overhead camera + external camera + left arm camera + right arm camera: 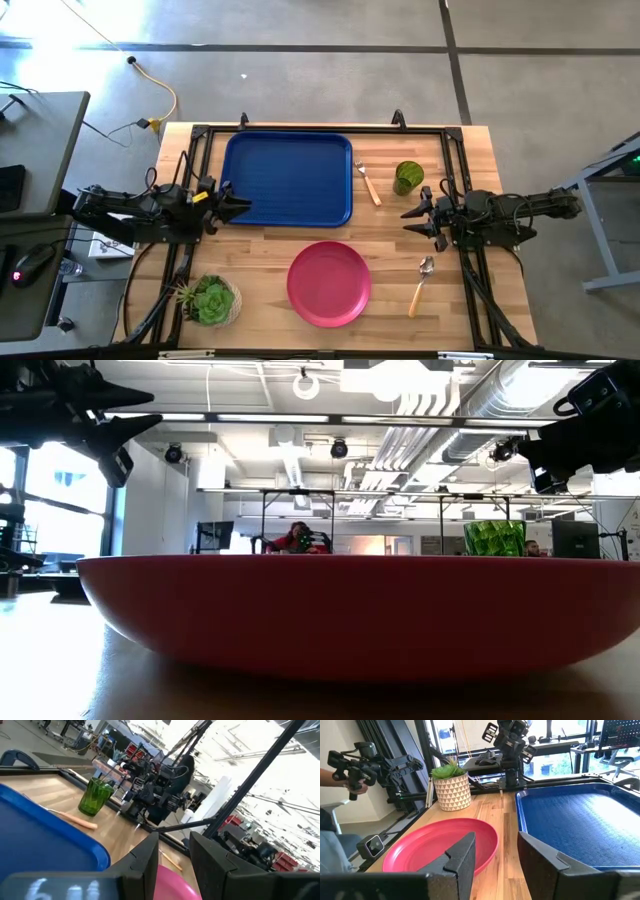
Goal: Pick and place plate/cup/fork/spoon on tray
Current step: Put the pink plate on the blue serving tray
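The tray [288,179] is set toward the far half of the counter [260,250], its long far edge close to the counter's rear frame, and nothing is carried on it. Bare wood is left between the tray's near edge and the plate [329,283], which lies near the counter's front edge, clear of the tray. The fork [368,184] lies just beside the tray's right edge, apart from it, and the cup [407,178] stands upright just to the right of the fork. The spoon [421,284] is found to the right of the plate, apart from it. A potted succulent [209,300] occupies the front left corner.

The left gripper [243,207] is held at the tray's left edge, above its near left corner; its fingers [145,862] are seen parted by a gap, with nothing between them. The right gripper [409,222] is held over bare wood between the cup and the spoon, its fingers [462,857] spread with a clear gap, and nothing is held or touched.
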`<state>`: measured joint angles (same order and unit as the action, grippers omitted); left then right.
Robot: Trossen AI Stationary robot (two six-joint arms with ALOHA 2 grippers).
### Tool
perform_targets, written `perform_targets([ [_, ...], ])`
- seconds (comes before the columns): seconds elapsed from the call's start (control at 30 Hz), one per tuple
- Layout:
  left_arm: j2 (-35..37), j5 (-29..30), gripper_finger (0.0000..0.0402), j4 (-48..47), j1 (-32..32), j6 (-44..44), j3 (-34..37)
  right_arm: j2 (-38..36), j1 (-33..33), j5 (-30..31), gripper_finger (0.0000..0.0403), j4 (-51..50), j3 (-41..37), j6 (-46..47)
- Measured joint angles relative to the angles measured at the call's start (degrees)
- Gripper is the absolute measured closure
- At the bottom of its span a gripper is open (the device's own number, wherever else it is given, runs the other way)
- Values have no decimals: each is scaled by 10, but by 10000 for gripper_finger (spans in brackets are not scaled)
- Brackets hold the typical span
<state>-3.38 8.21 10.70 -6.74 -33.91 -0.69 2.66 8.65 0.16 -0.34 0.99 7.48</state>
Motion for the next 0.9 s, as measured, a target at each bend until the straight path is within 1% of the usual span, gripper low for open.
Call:
perform_targets([
  [0.1,0,-1,298,4,0,-7,0,0,0,0,265,0,0,0],
  [0.2,0,-1,288,44,0,-14,0,0,0,0,265,0,0,0],
  [0.37,0,0,253,73,0,9,0,0,0,0,265,0,0,0],
  [0.53,0,29,222,75,0,15,-4,0,0,0,265,0,0,0],
  [0.6,0,35,219,75,0,29,-17,0,0,0,265,0,0,0],
  [0.77,-9,62,219,56,0,113,-66,0,0,0,265,0,0,0],
  [0.9,-45,80,219,-13,0,154,-126,0,0,0,265,0,0,0],
])
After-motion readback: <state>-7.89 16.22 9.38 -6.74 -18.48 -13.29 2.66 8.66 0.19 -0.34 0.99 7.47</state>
